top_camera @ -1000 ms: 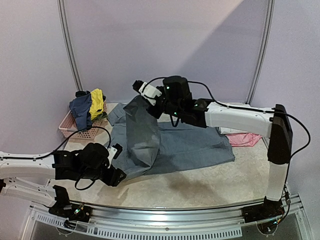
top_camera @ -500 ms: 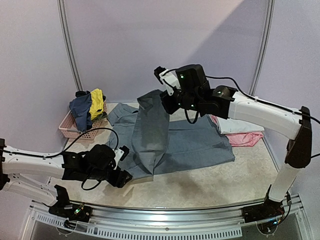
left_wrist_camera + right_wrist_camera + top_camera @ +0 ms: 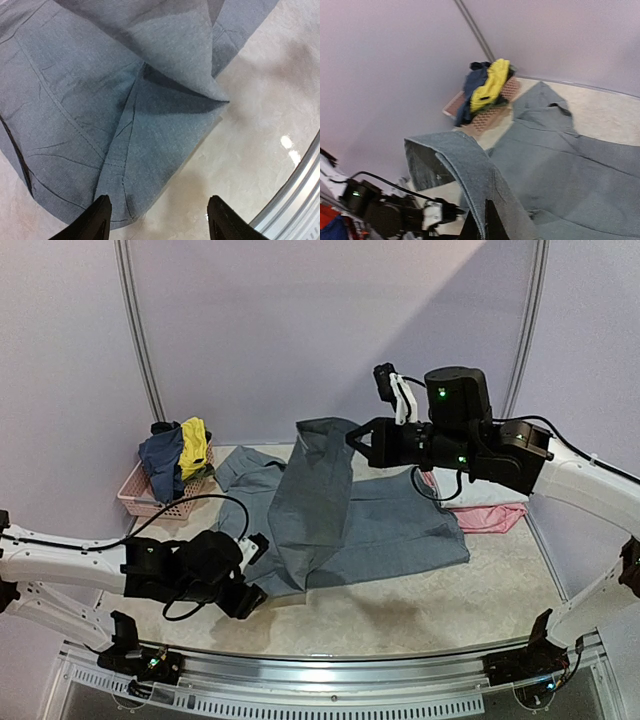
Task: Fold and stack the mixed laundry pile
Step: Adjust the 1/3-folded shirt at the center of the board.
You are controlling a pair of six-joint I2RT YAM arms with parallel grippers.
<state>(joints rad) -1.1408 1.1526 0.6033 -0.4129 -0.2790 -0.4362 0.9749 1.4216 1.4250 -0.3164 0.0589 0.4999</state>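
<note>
**Grey trousers (image 3: 400,530) in mid-fold.** The trousers lie spread on the table (image 3: 430,615) just to the right of the pink basket (image 3: 135,498). One leg is raised from them in a long hanging fold.

The right gripper (image 3: 352,440) is closed on the upper end of that leg, above and well to the right of the basket. The left gripper (image 3: 159,212) sits on the arm-base side of the basket. Its fingers are spread wide over the near trouser edge, and we see nothing gripped between them.

A navy top (image 3: 160,462) and a yellow garment (image 3: 195,445) are heaped in the basket. A white piece (image 3: 470,492) and a pink piece (image 3: 492,518) lie far to the basket's right, beyond the trousers.

We judge the trouser cloth to be light, limp and not fragile, because it drapes straight down from a single pinch and creases freely. The weave looks matte, so we expect little slipping between the pads. The stitched seams and hems, which show in the left wrist view, should be the firmest places to take hold. We judge that a second hold on the near hem corner would keep the folded edge straight, where one pinch alone lets it sag.
</note>
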